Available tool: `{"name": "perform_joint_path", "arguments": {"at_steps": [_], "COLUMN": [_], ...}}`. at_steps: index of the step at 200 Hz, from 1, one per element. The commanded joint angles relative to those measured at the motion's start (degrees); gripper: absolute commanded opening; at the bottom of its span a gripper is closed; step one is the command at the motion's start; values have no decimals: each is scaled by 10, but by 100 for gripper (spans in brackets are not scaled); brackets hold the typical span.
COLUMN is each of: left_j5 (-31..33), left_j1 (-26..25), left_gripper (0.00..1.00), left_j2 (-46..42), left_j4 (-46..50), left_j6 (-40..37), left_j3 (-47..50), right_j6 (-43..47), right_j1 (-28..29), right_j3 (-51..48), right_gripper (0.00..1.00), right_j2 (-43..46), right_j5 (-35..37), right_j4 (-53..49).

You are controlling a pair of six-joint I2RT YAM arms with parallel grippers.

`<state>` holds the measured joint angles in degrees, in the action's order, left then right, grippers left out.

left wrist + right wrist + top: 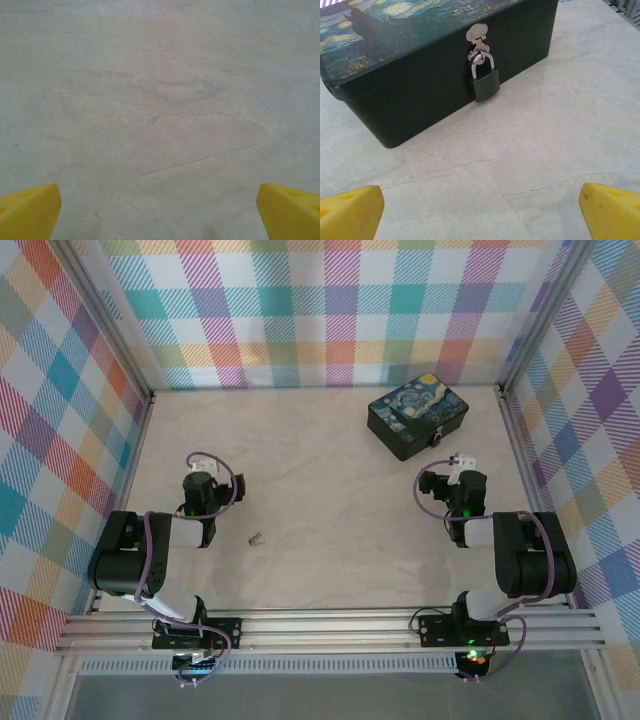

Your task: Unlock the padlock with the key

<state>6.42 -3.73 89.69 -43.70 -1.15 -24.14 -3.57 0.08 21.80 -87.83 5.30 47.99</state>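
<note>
The padlock [485, 83] hangs on the front wall of the box [420, 75], at its silver hasp [477, 35]. Its thin shackle goes through the ring of the hasp and both ends sit in the dark body. The body rests against the wall and its lower end is just above the tabletop [330, 490]. The box stands near the far right corner of the tabletop, turned a little, with the lid shut.

The key [256, 538] lies flat on the tabletop, well apart from the box. It is left of the middle and nearer to the near edge, with nothing touching it.

The right claw [480, 212] is near the box and looks at the padlock. Its yellow fingers [350, 212] are wide apart and hold nothing. The left claw [160, 212] is above bare tabletop near the left edge, with the key near it, toward the near edge. Its fingers [27, 212] are also wide apart and hold nothing.
</note>
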Motion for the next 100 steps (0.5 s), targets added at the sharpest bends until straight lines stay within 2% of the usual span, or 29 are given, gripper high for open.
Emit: {"name": "perform_joint_path", "arguments": {"at_steps": [1, 100], "left_j5": [-11, -17], "left_j1": [-4, -1], "left_gripper": [100, 100], "left_j2": [0, -1], "left_j4": [-20, -18], "left_j6": [-7, -6], "left_j3": [-2, -3], "right_j6": [9, 9], "right_j1": [4, 4], "right_j3": [3, 3], "right_gripper": [100, 100], "right_j2": [1, 0], "right_j5": [-8, -8], "right_j4": [21, 20]}}
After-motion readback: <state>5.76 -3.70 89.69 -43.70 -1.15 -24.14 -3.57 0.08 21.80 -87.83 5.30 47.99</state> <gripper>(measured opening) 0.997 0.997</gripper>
